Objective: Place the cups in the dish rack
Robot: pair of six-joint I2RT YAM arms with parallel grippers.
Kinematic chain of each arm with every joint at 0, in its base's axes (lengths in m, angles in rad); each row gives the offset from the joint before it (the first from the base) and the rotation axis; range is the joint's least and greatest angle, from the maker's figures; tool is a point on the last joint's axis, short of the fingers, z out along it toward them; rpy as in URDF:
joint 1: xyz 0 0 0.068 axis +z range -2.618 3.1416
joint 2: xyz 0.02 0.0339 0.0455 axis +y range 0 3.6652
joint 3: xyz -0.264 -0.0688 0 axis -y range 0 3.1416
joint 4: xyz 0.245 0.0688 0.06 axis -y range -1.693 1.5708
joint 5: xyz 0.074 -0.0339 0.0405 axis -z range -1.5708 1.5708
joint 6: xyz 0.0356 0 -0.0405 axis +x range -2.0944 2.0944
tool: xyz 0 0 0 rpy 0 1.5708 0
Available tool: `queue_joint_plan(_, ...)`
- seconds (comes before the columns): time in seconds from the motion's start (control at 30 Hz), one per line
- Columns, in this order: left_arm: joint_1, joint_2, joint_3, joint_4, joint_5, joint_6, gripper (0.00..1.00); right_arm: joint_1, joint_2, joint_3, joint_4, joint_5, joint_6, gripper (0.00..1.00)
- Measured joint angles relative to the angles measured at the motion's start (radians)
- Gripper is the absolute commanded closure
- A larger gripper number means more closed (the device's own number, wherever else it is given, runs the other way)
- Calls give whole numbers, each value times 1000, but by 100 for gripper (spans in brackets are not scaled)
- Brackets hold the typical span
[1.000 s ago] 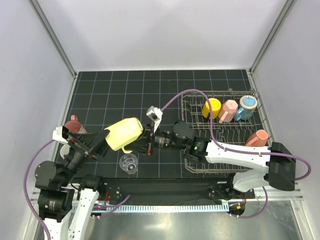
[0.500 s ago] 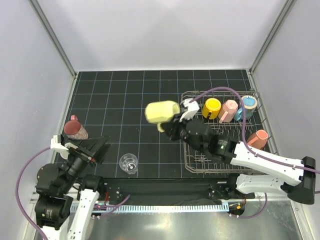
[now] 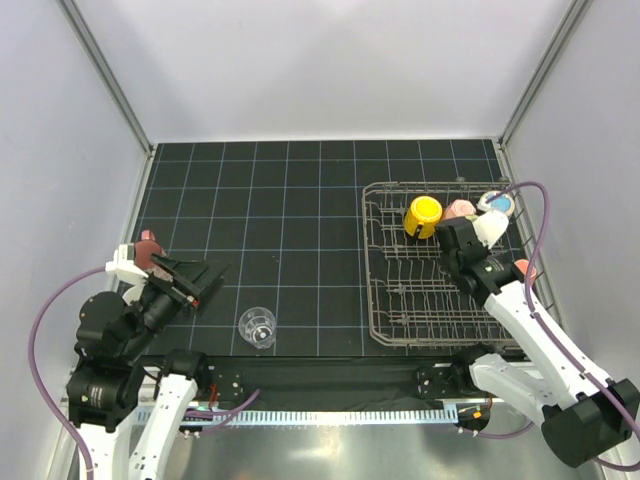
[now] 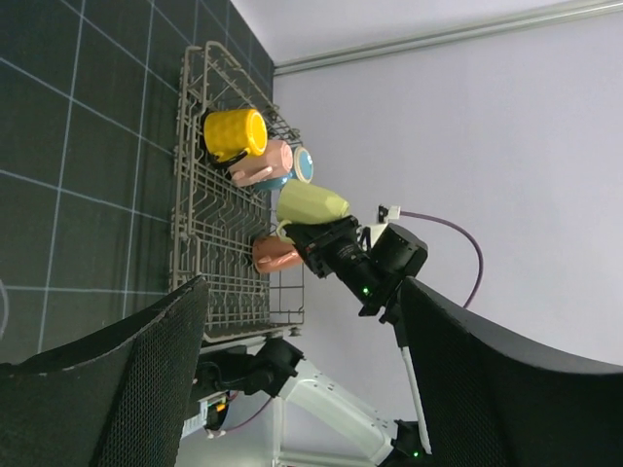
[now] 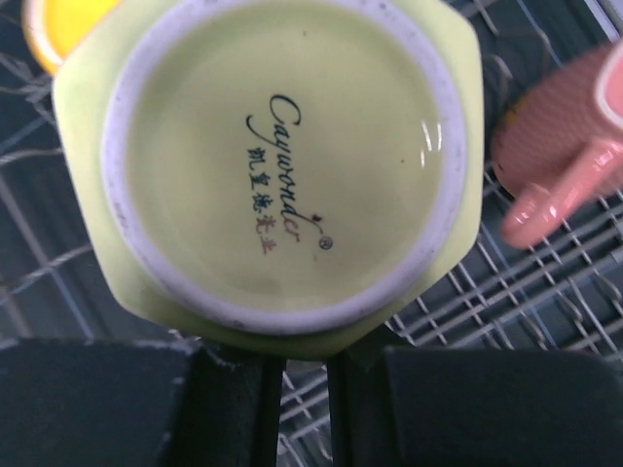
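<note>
We saw the right gripper (image 5: 297, 370) clamped on the pale yellow mug (image 5: 282, 165), base toward its camera, over the dish rack (image 3: 400, 300). The left gripper (image 3: 198, 280) gaped wide and empty near the clear tumbler (image 3: 257, 327).

Maroon mug (image 3: 148, 240) mostly hidden behind left arm (image 3: 150, 300) (perhaps upright); pink mug (image 5: 555, 126) blurred
</note>
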Motion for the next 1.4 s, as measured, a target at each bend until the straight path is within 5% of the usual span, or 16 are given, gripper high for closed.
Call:
queue_joint_plan(0.37,0,21,-37,13,28,14,23,-198,3,-100,-122,-80,140,96)
queue_joint_plan(1.17,0,17,-66,14,34,13,23,-243,79,-245,-59,-138,285,96)
queue_joint_plan(1.27,0,17,-79,13,34,12,23,-252,86,-246,-47,-137,278,91)
queue_joint_plan(1.4,0,17,-82,13,34,10,23,-253,102,-246,-27,-126,270,69)
